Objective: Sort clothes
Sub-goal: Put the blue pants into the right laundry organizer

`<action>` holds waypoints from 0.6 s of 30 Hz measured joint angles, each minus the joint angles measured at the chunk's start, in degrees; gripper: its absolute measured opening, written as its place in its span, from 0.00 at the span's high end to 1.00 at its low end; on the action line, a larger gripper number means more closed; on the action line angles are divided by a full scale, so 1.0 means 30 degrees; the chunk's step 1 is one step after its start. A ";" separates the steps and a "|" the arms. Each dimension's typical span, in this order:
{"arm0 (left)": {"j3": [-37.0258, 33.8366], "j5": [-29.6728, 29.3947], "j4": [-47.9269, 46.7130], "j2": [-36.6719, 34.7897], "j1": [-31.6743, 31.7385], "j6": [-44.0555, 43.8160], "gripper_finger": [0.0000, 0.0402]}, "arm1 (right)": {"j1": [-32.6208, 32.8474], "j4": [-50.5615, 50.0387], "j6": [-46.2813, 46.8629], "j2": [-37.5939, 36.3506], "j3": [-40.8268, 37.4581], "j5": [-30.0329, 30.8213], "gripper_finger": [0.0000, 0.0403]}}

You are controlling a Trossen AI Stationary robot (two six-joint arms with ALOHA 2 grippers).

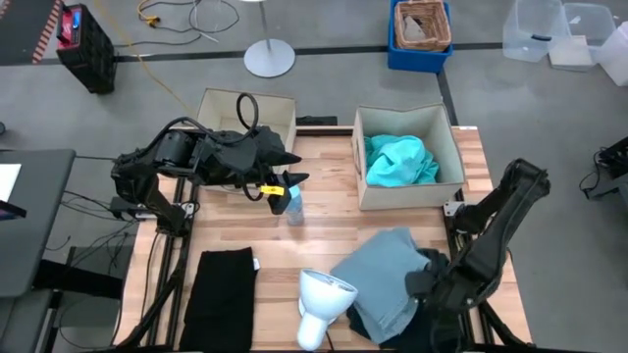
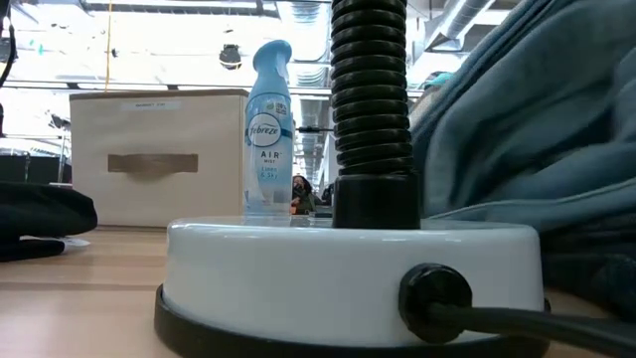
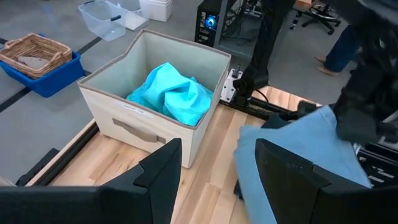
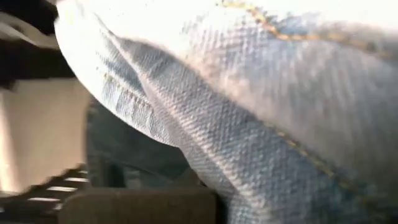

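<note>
- The right gripper (image 1: 424, 282) is raised over the near right part of the table, jaws pinched nearly together on the grey-blue garment (image 1: 383, 279); its wrist view is mostly filled with woven cloth and a yellow stitched seam, so it looks clamped on the fabric to lift it.
- That grey-blue garment lies crumpled and thick-folded, draped over something darker beneath it, just beside the white lamp base (image 1: 322, 299).
- The left gripper (image 1: 291, 180) hangs above the table's middle with its fingers parted and nothing between them, looking across at the box; I judge it is waiting clear of the right arm's path.
- The turquoise garment (image 3: 172, 92) is already bundled inside the right beige fabric box (image 1: 363, 186), bright and loosely heaped.
- The black garment (image 1: 218, 296) lies flat at the near left.
- A Febreze spray bottle (image 2: 269, 129) stands upright in front of the left beige box (image 2: 149, 157).
</note>
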 joint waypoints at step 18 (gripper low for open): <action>0.0000 0.0002 -0.0007 0.0000 -0.0003 0.0015 0.51 | -0.2185 0.1568 -0.3766 -0.6164 0.2302 0.4629 0.93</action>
